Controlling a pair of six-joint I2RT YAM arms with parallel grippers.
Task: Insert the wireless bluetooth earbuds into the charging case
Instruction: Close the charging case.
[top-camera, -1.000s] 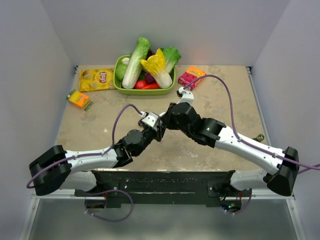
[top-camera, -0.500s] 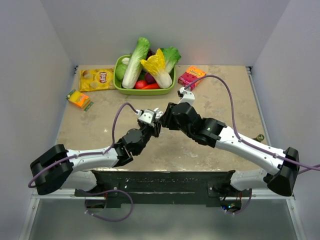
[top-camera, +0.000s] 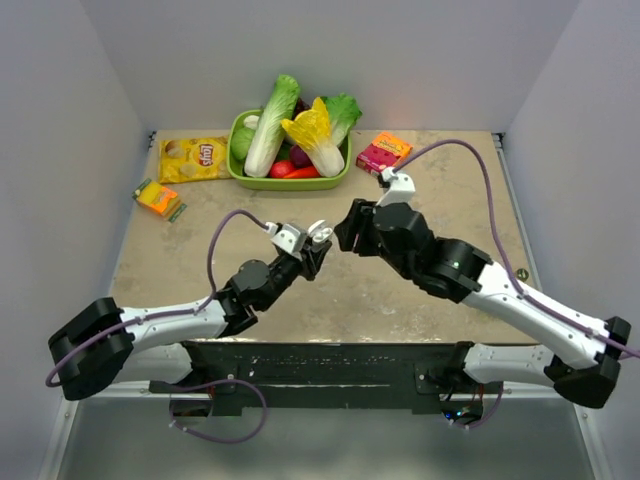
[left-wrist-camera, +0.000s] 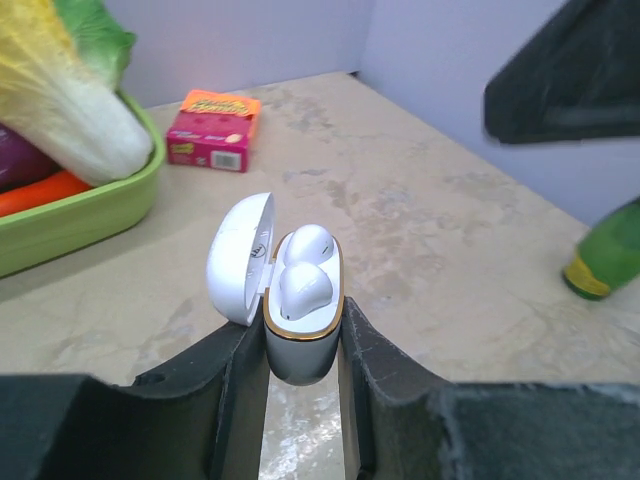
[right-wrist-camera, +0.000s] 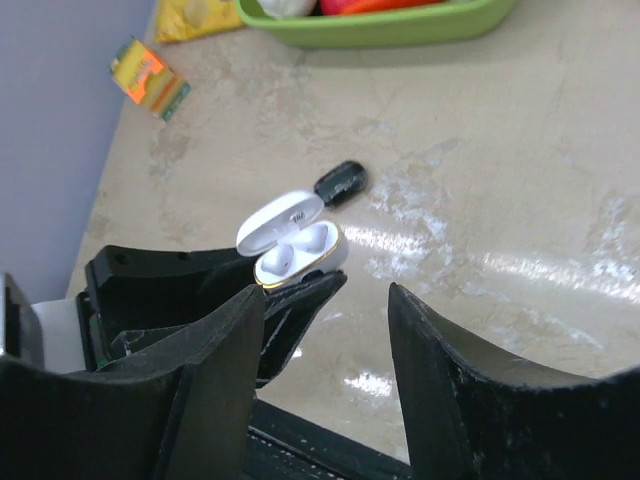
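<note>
The left jaws pinch the charging case up off the tabletop, lid open, so the earbuds, both in I think, sit steady, while the right jaws hang spread and empty.

Bright, even light; soft shadows; glare patches on table; wrist-view foreground blurred

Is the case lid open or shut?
Open: the lid is swung back, both white earbuds showing inside the case in the left gripper.
</note>
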